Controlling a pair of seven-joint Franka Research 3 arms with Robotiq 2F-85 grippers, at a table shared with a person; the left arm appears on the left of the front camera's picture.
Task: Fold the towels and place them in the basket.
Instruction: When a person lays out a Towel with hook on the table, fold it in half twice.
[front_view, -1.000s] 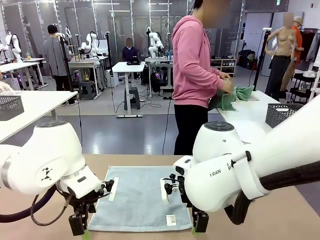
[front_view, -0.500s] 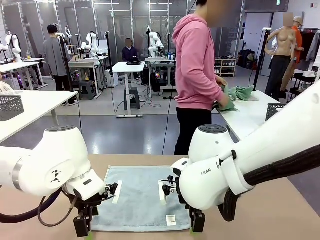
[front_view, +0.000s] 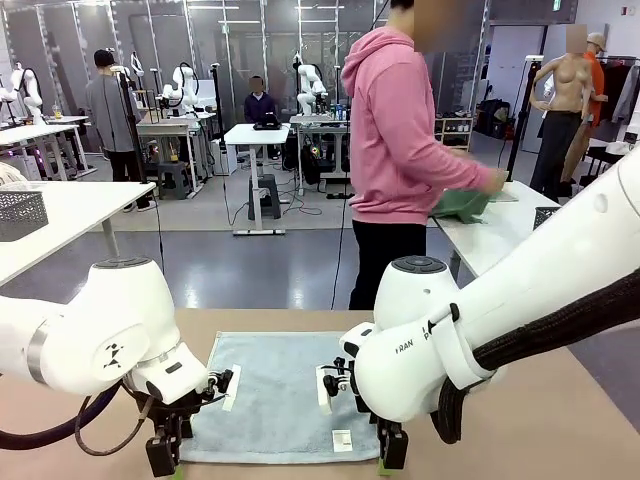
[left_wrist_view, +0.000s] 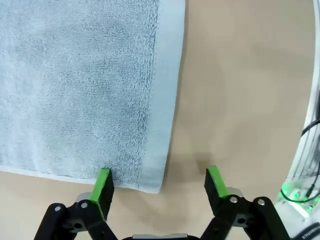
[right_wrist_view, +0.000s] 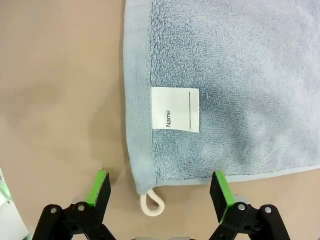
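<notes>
An open-plan lab: white worktops (front_view: 70, 200) stand in rows across the upper left of the frame on a polished grey floor (front_view: 250, 270), with people (front_view: 105, 100) busy at them.

Light blue towel (front_view: 280, 395) lies flat and unfolded on the table (front_view: 250, 320).

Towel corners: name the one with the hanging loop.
The corner between the right gripper's fingers: a white loop hangs there, near the Name label. The left gripper's corner is plain.
</notes>
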